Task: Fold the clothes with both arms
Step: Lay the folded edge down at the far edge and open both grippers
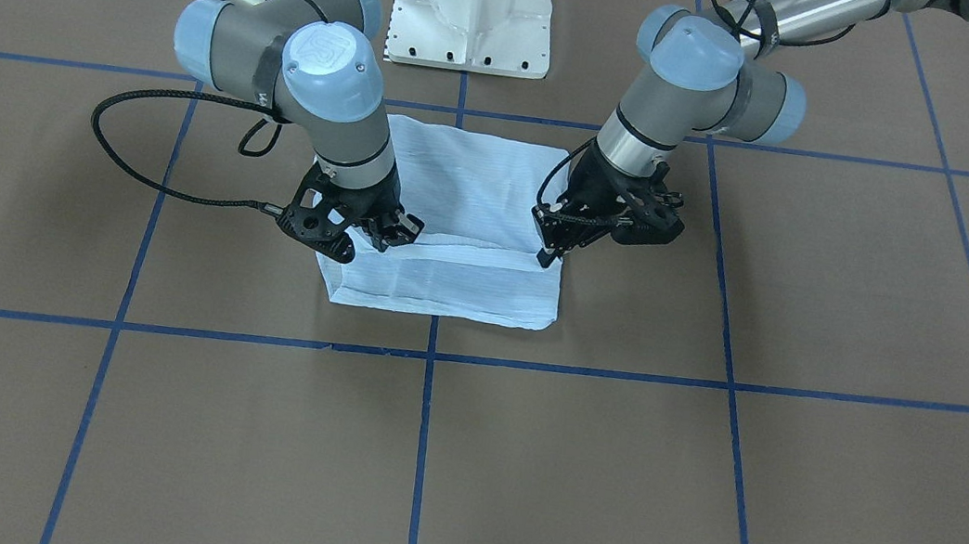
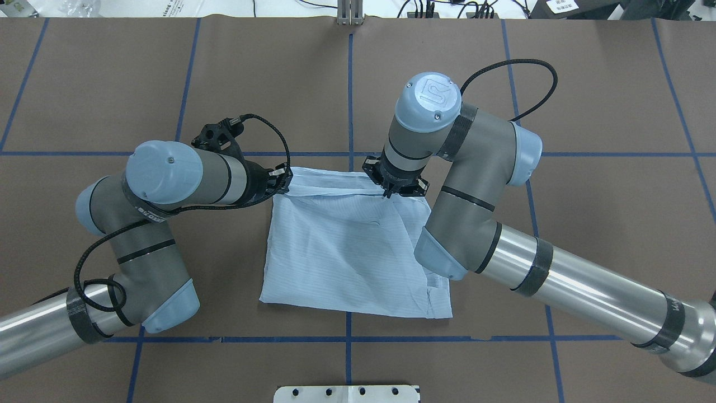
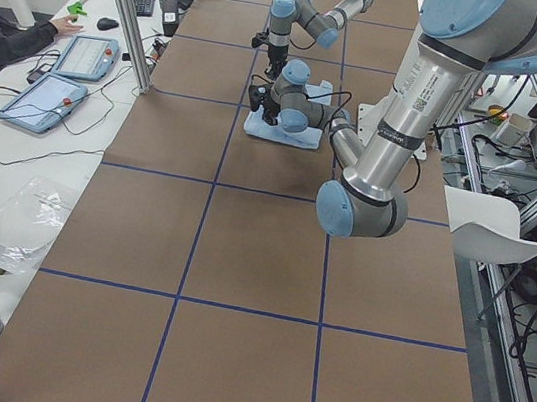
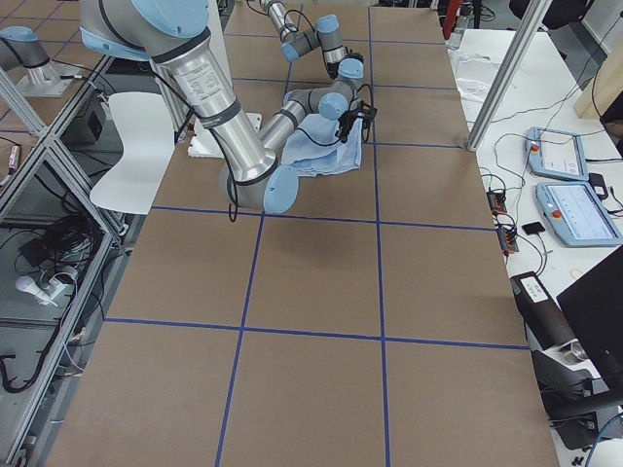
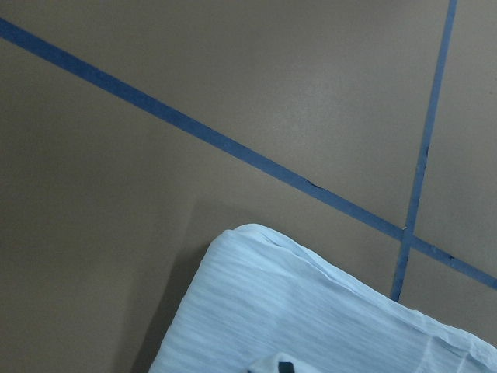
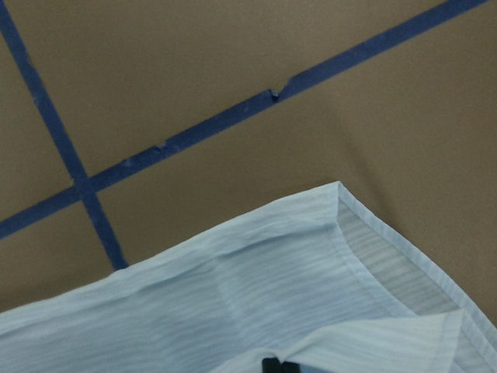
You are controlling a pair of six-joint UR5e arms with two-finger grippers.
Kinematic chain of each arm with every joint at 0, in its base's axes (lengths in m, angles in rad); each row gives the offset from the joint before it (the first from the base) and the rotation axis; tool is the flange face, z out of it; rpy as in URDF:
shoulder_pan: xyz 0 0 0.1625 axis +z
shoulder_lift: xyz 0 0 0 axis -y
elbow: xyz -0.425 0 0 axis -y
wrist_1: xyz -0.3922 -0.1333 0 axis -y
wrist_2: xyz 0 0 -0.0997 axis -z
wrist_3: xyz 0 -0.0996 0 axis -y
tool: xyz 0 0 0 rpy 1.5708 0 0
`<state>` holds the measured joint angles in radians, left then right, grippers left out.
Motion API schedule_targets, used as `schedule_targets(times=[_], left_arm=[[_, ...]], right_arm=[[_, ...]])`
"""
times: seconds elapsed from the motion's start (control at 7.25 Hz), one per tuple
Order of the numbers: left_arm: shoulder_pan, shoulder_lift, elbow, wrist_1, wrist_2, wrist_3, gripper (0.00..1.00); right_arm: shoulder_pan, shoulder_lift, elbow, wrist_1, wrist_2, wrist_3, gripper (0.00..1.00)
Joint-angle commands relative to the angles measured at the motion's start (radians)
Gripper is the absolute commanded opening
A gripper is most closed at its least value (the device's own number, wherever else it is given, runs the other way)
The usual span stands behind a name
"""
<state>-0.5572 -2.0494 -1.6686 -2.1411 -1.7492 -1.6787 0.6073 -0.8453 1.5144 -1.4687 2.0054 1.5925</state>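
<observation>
The light blue striped shirt (image 1: 477,187) lies folded into a rough rectangle in the middle of the brown table (image 1: 699,488). It also shows in the overhead view (image 2: 347,246). A fold line runs across it near its far edge, and both grippers sit on that line. My left gripper (image 1: 551,253) (image 2: 284,180) is shut on the shirt at one end of the line. My right gripper (image 1: 384,238) (image 2: 387,193) is shut on the shirt at the other end. Each wrist view shows a shirt corner (image 5: 311,318) (image 6: 272,295) over the table, with only a dark fingertip at the bottom edge.
The white pedestal base (image 1: 472,8) stands just behind the shirt on the robot's side. Blue tape lines (image 1: 419,451) divide the table into squares. In the exterior left view, tablets (image 3: 64,80) and a person's arm (image 3: 11,31) are on a side bench.
</observation>
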Motion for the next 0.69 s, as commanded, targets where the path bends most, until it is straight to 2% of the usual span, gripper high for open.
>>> schedule_targets(times=[0.0,0.14,0.28,0.41,0.55], left_arm=[[-0.001,-0.001,0.003,0.0,-0.001,0.004,0.0],[-0.001,-0.001,0.003,-0.002,0.0,0.002,0.0],[-0.012,-0.001,0.003,-0.003,0.0,0.001,0.55],[-0.03,-0.001,0.003,-0.002,0.0,0.002,0.98],[-0.053,-0.001,0.003,0.001,-0.001,0.002,0.99]], right_arm=[[0.011,0.003,-0.019,0.025,0.001,-0.002,0.0],[0.012,0.008,-0.019,0.025,0.0,0.0,0.0],[0.012,0.011,-0.02,0.025,-0.011,-0.002,0.98],[0.018,0.009,-0.025,0.027,-0.01,-0.003,1.0],[0.029,0.011,-0.033,0.027,-0.008,-0.014,1.0]])
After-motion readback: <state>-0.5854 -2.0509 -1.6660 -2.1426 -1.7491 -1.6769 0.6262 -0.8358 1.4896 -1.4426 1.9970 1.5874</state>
